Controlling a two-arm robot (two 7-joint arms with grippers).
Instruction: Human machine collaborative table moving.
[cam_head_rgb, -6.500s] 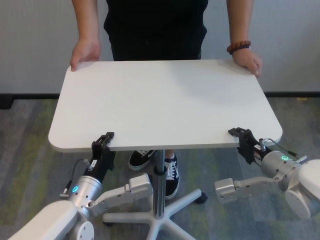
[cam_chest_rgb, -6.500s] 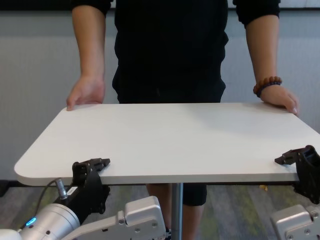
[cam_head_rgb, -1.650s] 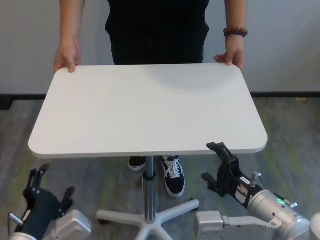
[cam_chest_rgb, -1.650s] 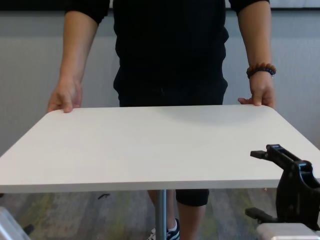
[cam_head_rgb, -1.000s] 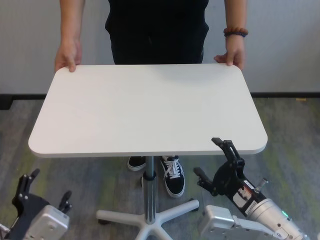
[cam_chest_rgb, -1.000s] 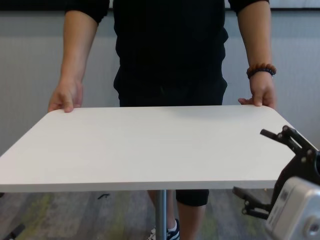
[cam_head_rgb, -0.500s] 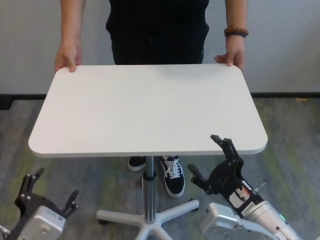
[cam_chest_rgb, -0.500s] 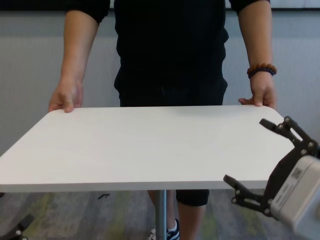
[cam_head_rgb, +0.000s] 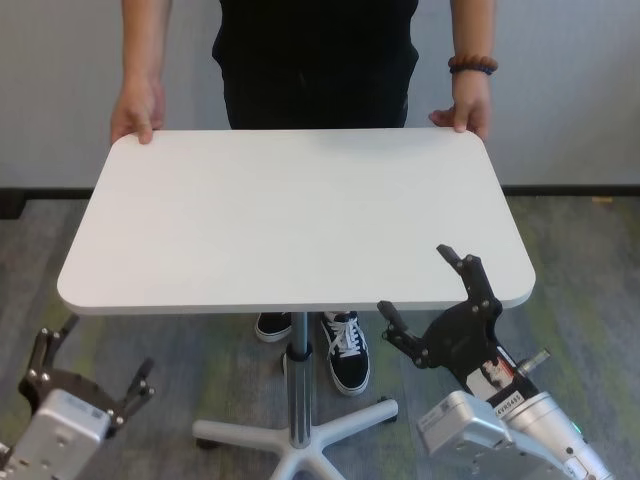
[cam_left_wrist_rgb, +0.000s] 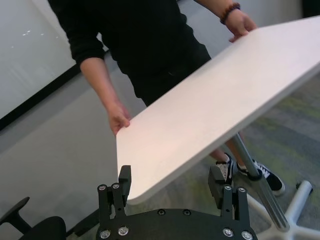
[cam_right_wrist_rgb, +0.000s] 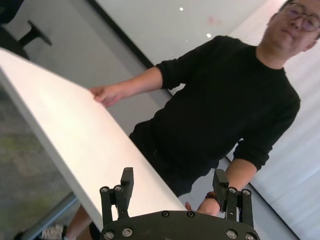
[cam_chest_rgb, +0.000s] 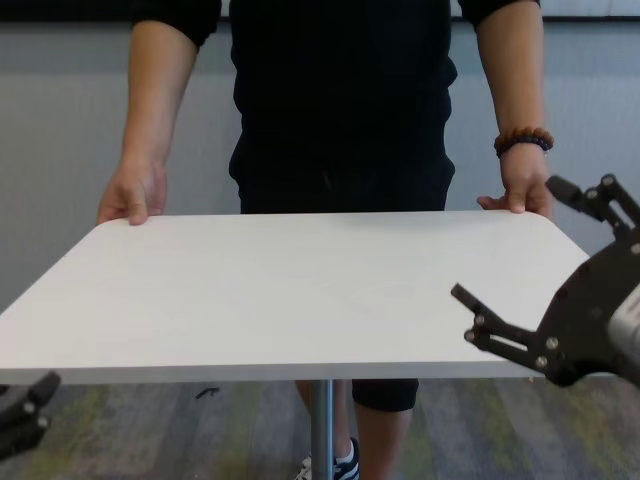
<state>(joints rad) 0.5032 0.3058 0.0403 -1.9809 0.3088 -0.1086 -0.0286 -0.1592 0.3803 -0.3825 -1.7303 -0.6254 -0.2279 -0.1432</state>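
Both my claws hang spread and empty, left claw (cam_head_rgb: 85, 368) lower left, right claw (cam_head_rgb: 440, 300) lower right, since the human (cam_head_rgb: 318, 50) steadies the tabletop (cam_head_rgb: 290, 215).

The table (cam_head_rgb: 290, 215) stands between the robot and the human (cam_head_rgb: 315, 55), who is at its far side with one hand on each far corner. The right gripper (cam_head_rgb: 432, 302) is at the table's near right corner, just apart from the edge. The left gripper (cam_head_rgb: 88, 368) sits raised, near the left, higher than the tabletop
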